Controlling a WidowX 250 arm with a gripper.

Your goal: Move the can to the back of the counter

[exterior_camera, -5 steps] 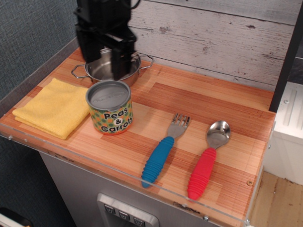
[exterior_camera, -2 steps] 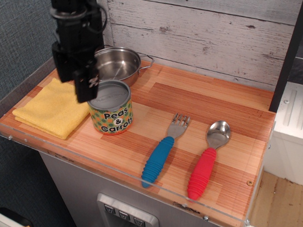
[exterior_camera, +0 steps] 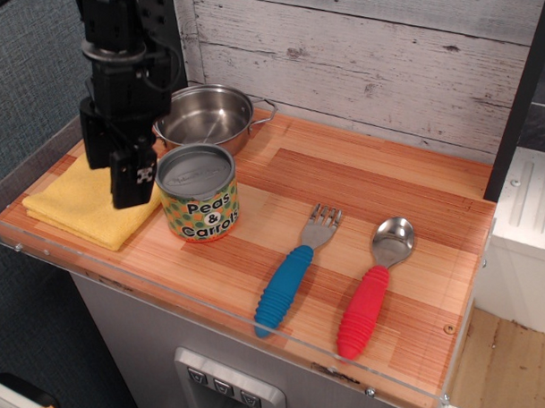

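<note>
The can point(exterior_camera: 198, 195) stands upright near the front left of the counter point(exterior_camera: 361, 178); it has a grey metal top and a yellow "Peas & Carrots" label with green and orange dots. My black gripper point(exterior_camera: 113, 181) hangs just left of the can, over the yellow cloth, with its fingers point(exterior_camera: 132, 176) pointing down. The jaws stand apart and hold nothing. The right finger is close beside the can's left wall; I cannot tell if it touches.
A steel two-handled pot point(exterior_camera: 207, 116) sits right behind the can by the whitewashed back boards. A yellow cloth point(exterior_camera: 85, 209) lies at the left. A blue-handled fork point(exterior_camera: 291, 277) and a red-handled spoon point(exterior_camera: 372, 288) lie at the front right. A clear acrylic rim point(exterior_camera: 213, 304) edges the front.
My gripper has moved from above the pot to the left and down toward the front, now beside the can over the cloth. The can has not moved.
</note>
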